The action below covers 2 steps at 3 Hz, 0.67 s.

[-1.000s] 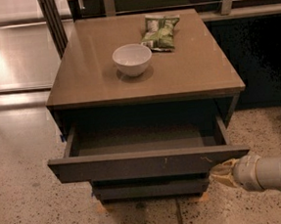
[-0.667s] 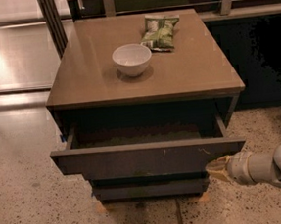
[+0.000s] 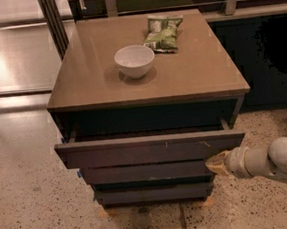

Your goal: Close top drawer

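In the camera view we look down on a brown cabinet [image 3: 59, 129] standing on a speckled floor [image 3: 37, 216]. On its tabletop [image 3: 90, 76] we see a white bowl [image 3: 135, 60] a little left of the middle. A green snack packet [image 3: 163, 33] lies farther back and to the right of it, and the two do not touch.

The top drawer [image 3: 149, 150] sits just under the tabletop and is partly pulled out toward us. Its flat dark front stands out ahead of the cabinet, and a dark gap shows between that front and the tabletop's near edge. We can make out small pale scratches [image 3: 204, 144] on the front, right of centre. Below it we see two more dark drawer fronts, the middle one [image 3: 146, 172] and the lowest one [image 3: 153, 193], each set further back than the one above.

The gripper [image 3: 218, 164] comes in from the right on a white arm [image 3: 275, 161]. Its tan tip lies just below the right end of the top drawer's front, beside the right end of the middle front. We cannot tell whether it touches either front, but the gripper is together.

Far left we see a shiny pale floor [image 3: 13, 57] and a dark upright post [image 3: 52, 19].
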Tool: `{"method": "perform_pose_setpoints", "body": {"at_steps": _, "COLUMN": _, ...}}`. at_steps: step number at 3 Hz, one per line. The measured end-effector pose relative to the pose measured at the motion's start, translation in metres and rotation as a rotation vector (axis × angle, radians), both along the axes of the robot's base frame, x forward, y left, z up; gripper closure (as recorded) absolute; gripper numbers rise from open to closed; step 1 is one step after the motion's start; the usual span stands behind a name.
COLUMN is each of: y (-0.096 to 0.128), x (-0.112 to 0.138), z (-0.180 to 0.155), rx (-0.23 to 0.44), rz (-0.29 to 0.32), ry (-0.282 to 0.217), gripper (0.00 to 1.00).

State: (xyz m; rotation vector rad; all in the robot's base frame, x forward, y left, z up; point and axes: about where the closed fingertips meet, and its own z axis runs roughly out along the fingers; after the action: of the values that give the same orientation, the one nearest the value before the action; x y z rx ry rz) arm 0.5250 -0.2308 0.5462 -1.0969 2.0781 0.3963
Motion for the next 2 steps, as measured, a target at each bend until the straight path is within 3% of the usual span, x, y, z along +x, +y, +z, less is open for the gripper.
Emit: {"method": "perform_pose_setpoints", "body": {"at_steps": 2, "y": 0.000, "x": 0.039, "z": 0.056, "rx": -0.152, "rz": 0.012, "ry": -0.085, "gripper": 1.00}}
